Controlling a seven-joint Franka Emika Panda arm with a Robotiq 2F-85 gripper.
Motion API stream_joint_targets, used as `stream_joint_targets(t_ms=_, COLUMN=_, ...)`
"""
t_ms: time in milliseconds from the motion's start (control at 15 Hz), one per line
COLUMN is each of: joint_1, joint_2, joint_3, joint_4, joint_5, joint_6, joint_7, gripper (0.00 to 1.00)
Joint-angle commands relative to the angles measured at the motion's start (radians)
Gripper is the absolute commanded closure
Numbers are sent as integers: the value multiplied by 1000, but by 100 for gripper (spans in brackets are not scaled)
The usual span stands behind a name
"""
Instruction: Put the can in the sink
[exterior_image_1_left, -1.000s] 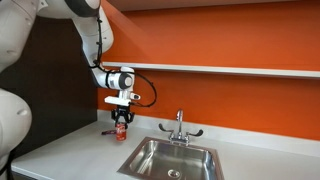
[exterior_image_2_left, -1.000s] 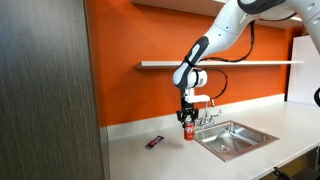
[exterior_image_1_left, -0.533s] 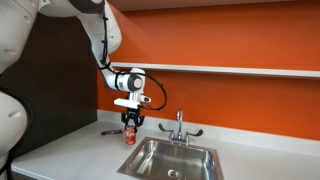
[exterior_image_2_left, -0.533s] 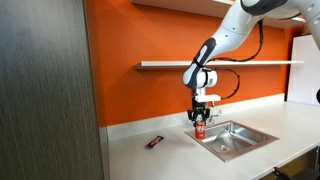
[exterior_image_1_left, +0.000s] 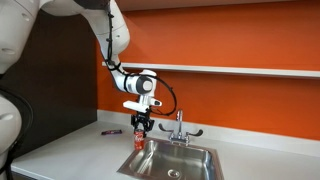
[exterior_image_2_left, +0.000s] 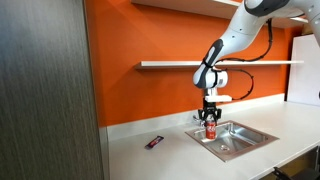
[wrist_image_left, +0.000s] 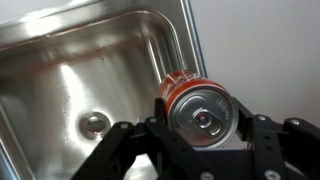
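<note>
My gripper (exterior_image_1_left: 140, 127) is shut on the small red can (exterior_image_1_left: 139, 137) and holds it upright in the air over the left edge of the stainless steel sink (exterior_image_1_left: 178, 160). In an exterior view the can (exterior_image_2_left: 211, 129) hangs just above the sink (exterior_image_2_left: 240, 136) at its left rim. In the wrist view the can's silvery top (wrist_image_left: 202, 113) sits between my fingers (wrist_image_left: 200, 140), with the sink basin (wrist_image_left: 70, 90) and its drain below and to the left.
A chrome faucet (exterior_image_1_left: 179, 125) with two side handles stands behind the sink. A flat dark purple snack bar (exterior_image_1_left: 112, 131) lies on the white counter (exterior_image_1_left: 70, 155); it also shows in an exterior view (exterior_image_2_left: 154, 142). An orange wall and a shelf (exterior_image_1_left: 240, 70) are behind.
My gripper has carried the can sideways from the counter beside the snack bar to above the sink's edge. The can stays gripped throughout.
</note>
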Motion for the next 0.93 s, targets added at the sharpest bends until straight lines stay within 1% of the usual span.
stream_joint_targets(t_ms=0, joint_1=-41, joint_2=-12, joint_3=-9, joint_4=-24, joint_5=32, joint_6=27, joint_7=-3, gripper=61)
stream_joint_targets(t_ms=333, joint_1=-80, joint_2=7, joint_3=-29, joint_4=-24, joint_5=57, joint_6=54, joint_7=-3, gripper=61)
stream_joint_targets(t_ms=867, joint_1=-123, joint_2=85, joint_3=-39, joint_4=26, joint_5=88, joint_6=85, joint_7=-6, gripper=61)
